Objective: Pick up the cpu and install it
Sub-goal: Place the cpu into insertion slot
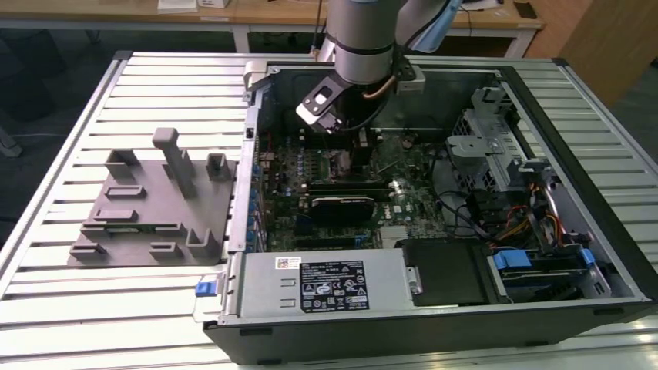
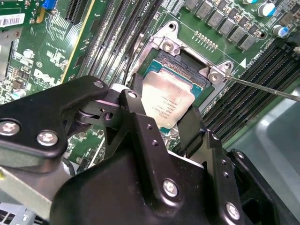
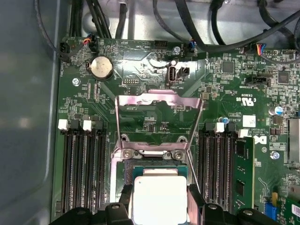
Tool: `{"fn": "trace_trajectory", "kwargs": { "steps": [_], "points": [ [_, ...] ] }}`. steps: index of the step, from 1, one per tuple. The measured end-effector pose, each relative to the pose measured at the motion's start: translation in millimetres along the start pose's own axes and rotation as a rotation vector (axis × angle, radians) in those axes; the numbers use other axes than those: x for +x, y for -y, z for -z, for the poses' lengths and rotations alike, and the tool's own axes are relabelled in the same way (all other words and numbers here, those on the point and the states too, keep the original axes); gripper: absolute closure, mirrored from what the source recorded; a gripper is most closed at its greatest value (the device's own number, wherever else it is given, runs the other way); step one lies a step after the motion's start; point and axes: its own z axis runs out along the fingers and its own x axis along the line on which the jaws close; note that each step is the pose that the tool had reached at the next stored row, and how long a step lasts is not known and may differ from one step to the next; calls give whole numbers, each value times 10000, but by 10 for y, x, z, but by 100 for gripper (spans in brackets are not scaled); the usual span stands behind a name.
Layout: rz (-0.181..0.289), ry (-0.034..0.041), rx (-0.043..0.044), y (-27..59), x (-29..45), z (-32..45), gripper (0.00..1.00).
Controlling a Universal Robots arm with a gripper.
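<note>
The arm [image 1: 365, 46] points steeply down over the socket [image 2: 185, 65], gripper [image 2: 165, 101] just above it, black fingers [image 2: 190, 129] pressed against opposite edges of the cpu [image 3: 159, 199].

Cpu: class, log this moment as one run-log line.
gripper: shut on cpu | cpu: at socket, seating unclear | load plate: raised

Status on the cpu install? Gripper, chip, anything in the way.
Black gripper shut on small square silvery-topped cpu. Chip low over dark metal-framed socket; seated or not, cannot tell. Silver hinged load plate open, not blocking.
</note>
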Motion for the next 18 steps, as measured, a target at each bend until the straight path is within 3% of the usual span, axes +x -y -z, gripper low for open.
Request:
{"fn": "trace_trajectory", "kwargs": {
  "steps": [18],
  "points": [
    [-3,1,1,20,29,-122,46]
  ]
}}
